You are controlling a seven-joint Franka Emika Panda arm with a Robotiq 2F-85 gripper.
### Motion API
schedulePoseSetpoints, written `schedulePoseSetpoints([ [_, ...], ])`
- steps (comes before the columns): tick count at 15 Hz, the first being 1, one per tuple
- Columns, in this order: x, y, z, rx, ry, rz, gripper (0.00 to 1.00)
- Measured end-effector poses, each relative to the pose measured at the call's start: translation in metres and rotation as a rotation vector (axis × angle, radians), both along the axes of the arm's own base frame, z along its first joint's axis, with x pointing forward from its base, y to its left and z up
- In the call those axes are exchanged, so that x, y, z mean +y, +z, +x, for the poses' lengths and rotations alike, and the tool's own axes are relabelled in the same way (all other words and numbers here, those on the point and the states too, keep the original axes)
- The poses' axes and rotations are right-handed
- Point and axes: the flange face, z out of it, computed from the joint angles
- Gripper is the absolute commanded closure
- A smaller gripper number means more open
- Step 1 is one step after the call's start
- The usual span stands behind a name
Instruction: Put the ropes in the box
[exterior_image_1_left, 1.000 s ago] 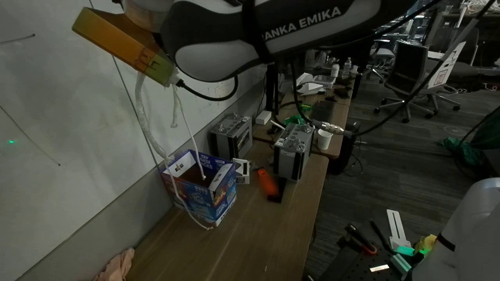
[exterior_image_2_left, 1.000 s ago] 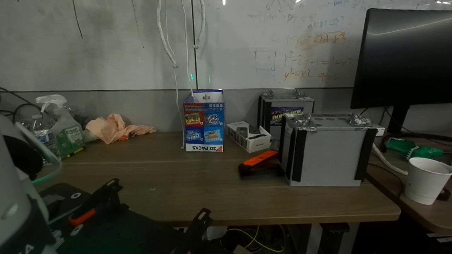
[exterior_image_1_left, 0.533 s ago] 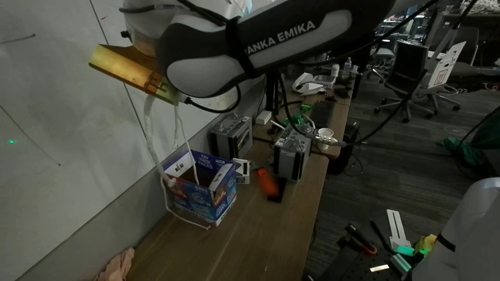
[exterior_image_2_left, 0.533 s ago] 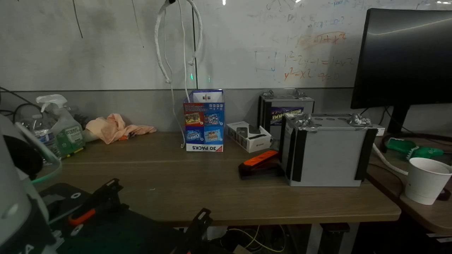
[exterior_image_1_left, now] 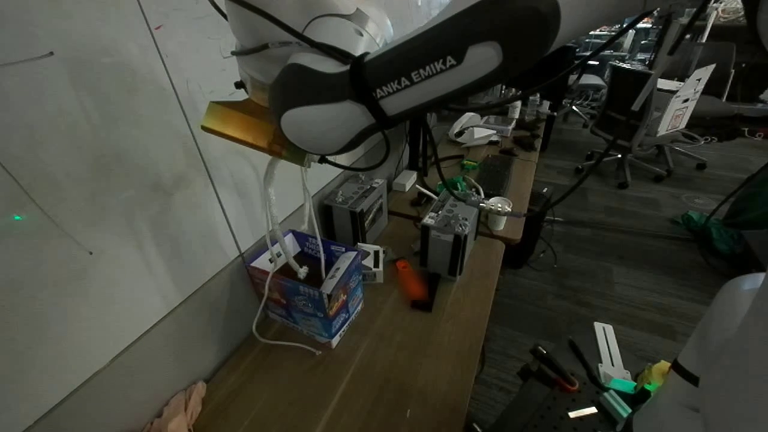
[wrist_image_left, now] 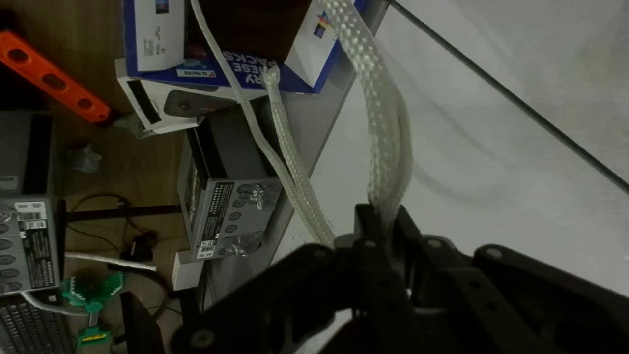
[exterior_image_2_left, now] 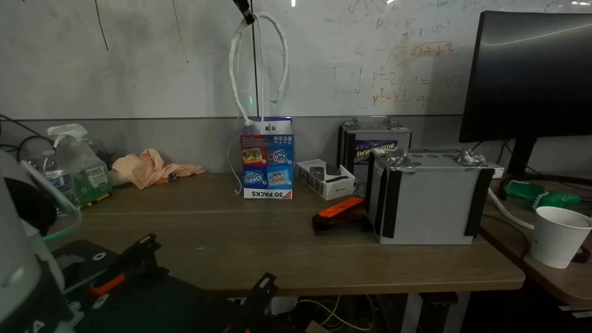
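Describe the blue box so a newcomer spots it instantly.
Find the whiteboard, then the wooden desk beneath it. In an exterior view, the open-topped blue box stands there between a peach cloth and a small white box. Unlike that low neighbour, it is tall and blue, with colourful picture panels above an upside-down "30 PACKS" label.

A cloth point(exterior_image_2_left: 147, 169) is lying beside a spray bottle point(exterior_image_2_left: 90, 171) on a table point(exterior_image_2_left: 222, 245). An orange tool point(exterior_image_2_left: 341, 209) is resting beside a grey device point(exterior_image_2_left: 428, 203), while a cup point(exterior_image_2_left: 558, 239) is standing near a monitor point(exterior_image_2_left: 536, 81).
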Motion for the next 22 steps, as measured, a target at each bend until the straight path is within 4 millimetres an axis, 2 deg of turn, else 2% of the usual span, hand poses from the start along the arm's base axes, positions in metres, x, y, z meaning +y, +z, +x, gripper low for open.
schedulePoseSetpoints([
  [6,-0.01,-0.027,0.01,0.074,-0.004,-0.053,0.97],
  [14,-0.002,-0.087,0.022,0.211,0.119,-0.138,0.97],
  [18,-0.015,-0.113,0.033,0.297,0.179,-0.133,0.97],
  [22,-0.033,-0.13,0.043,0.354,0.222,-0.132,0.97],
])
